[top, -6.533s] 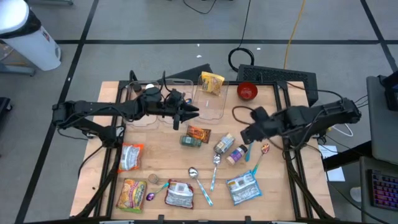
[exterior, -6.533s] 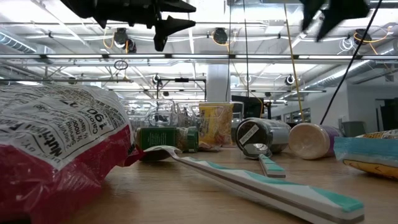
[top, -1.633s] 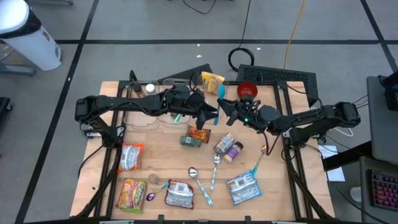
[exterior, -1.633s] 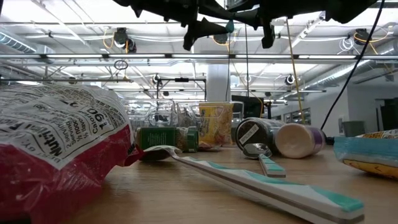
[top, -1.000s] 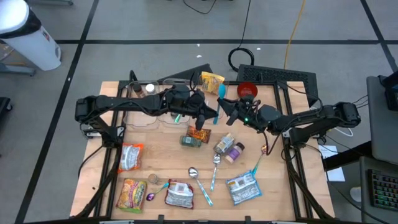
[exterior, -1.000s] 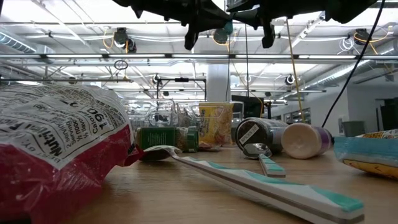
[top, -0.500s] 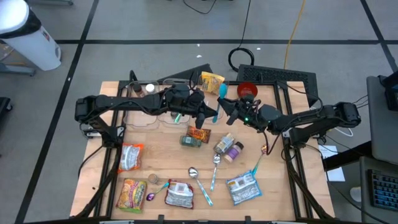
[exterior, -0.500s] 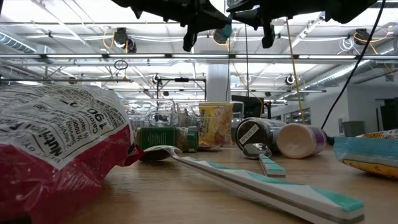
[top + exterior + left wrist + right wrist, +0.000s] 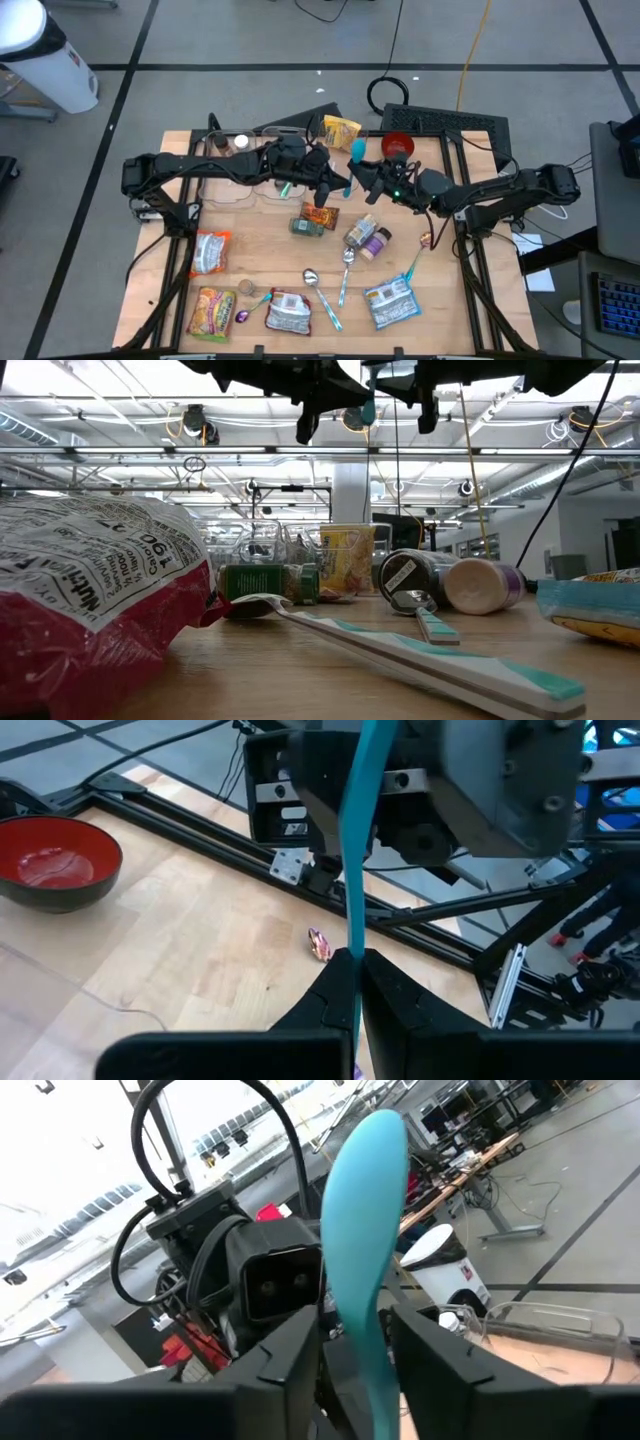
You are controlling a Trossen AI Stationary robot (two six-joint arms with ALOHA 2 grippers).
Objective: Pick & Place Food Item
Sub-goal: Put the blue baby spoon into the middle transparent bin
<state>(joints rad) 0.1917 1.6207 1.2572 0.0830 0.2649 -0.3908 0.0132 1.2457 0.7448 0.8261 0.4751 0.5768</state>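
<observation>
A teal spoon (image 9: 356, 150) hangs in the air over the middle of the table, between my two arms. My left gripper (image 9: 345, 183) comes in from the table's left and is shut on the spoon's handle (image 9: 357, 870). My right gripper (image 9: 364, 173) faces it from the right, and its open fingers (image 9: 290, 1355) stand on either side of the handle just below the spoon's bowl (image 9: 365, 1210). Whether those fingers touch the handle I cannot tell. Food packs lie on the table below: a yellow one (image 9: 341, 132) at the far edge and an orange one (image 9: 320, 215) in the middle. My left gripper pinches the lower end of the teal spoon's handle (image 9: 355, 945) between its two fingertips. The fingers come roughly level from the table's left. The handle runs on from them crosswise to the fingers toward the right gripper. The spoon is lifted clear of the table.
Under the arms stand a clear container (image 9: 335, 170) and a red bowl (image 9: 397, 147). Jars (image 9: 368, 238), a green can (image 9: 305, 228), metal spoons (image 9: 345, 265) and a spoon with a coloured handle lie mid-table. Several snack bags (image 9: 212, 250) lie along the near edge.
My left gripper's fingers have closed onto the spoon's handle. My right gripper's fingers have closed and begun to open again around the handle. Both arms have moved closer together and the spoon is now in the air between them.
</observation>
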